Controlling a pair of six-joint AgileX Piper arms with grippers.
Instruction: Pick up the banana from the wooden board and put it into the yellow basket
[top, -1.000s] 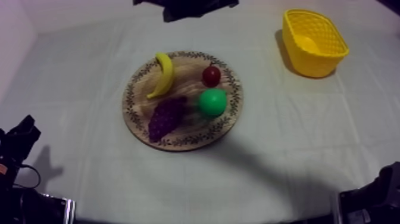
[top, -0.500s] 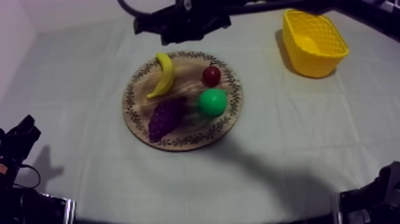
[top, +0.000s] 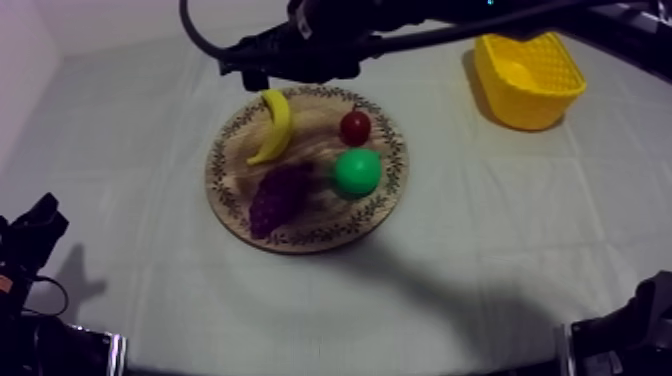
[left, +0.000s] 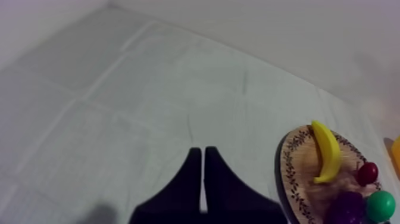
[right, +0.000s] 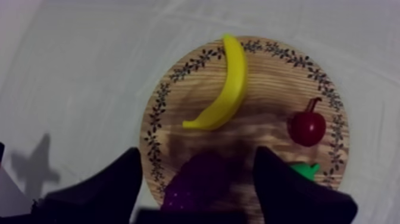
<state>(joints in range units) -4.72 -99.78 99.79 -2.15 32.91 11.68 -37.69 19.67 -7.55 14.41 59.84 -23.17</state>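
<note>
Right gripper (right: 197, 154) gapes near one wooden board (right: 274, 89) bearing one banana (right: 229, 89).

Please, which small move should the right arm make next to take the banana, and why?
Probably ease the right gripper forward and down until its open fingers straddle the banana. The banana lies free on the wooden board, ahead of the gripper, which hangs over the board's far rim.

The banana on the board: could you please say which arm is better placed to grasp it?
Right: the right pincer, open, hangs over the board near the banana; the left pincer sits shut, off the board.
</note>
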